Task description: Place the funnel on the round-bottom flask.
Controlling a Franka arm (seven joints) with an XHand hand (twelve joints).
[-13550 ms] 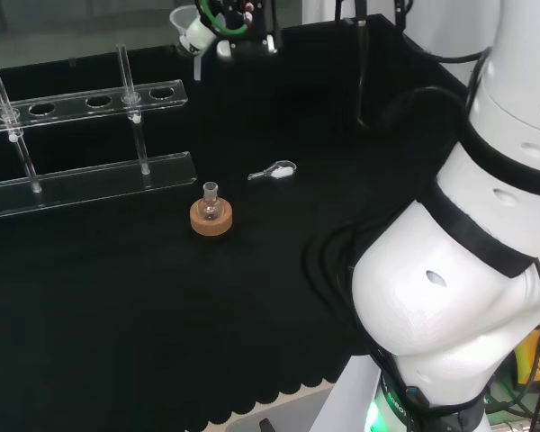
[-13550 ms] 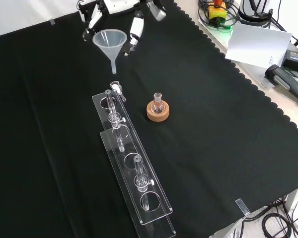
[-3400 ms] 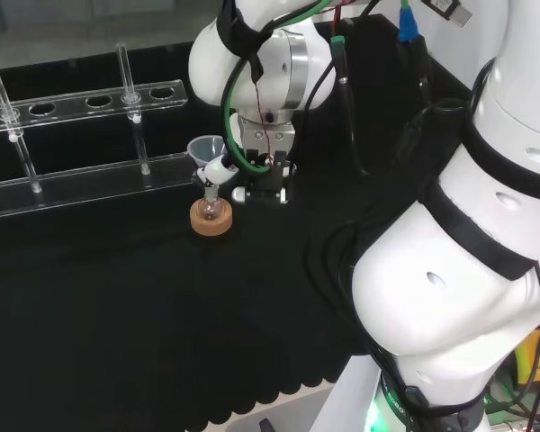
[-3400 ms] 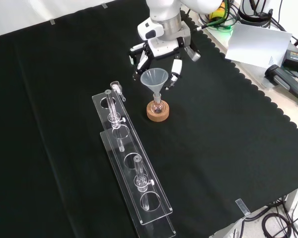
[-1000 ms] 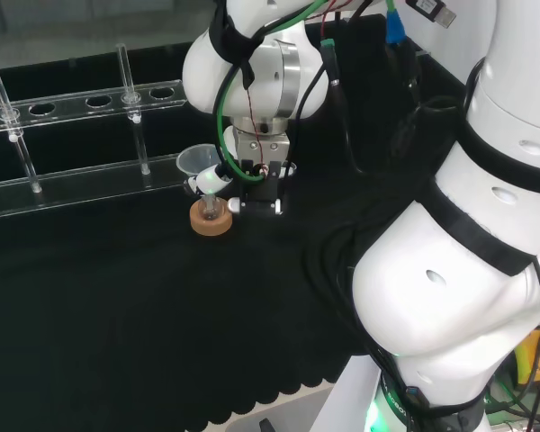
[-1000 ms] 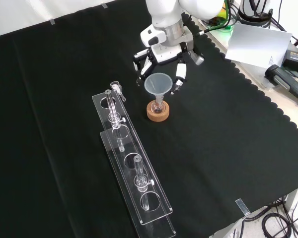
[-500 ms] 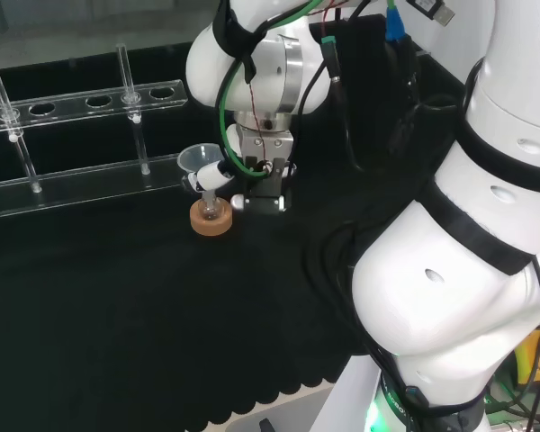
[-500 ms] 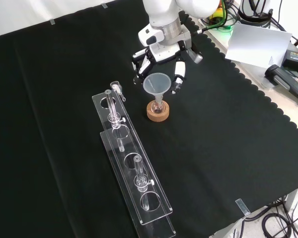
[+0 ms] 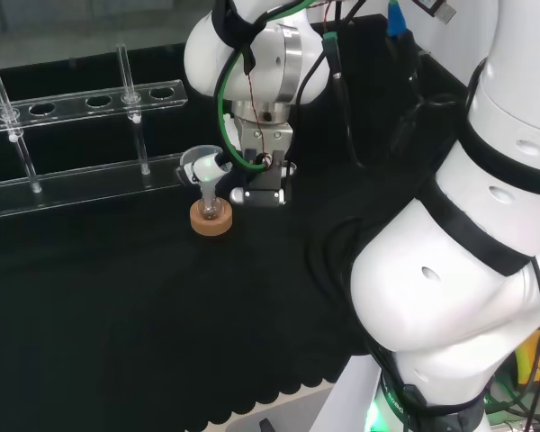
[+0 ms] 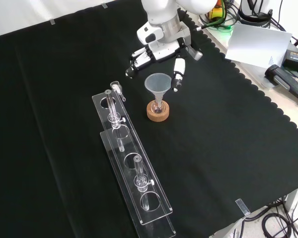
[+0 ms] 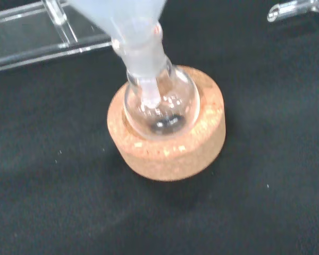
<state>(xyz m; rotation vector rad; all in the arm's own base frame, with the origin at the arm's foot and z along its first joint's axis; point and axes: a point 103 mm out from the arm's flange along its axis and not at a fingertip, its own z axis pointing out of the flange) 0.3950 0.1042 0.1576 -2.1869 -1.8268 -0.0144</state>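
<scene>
The hand (image 10: 159,49) has let go, fingers spread apart. The funnel (image 10: 157,85) now stands alone at frame centre, stem in the round-bottom flask (image 11: 160,106) on its cork ring (image 10: 158,112); placement looks done.

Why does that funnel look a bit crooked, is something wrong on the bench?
Nothing looks spilled or broken. The funnel sits with its stem down inside the round-bottom flask on its cork ring, leaning slightly rather than dead upright. The hand is open just behind it.
</scene>
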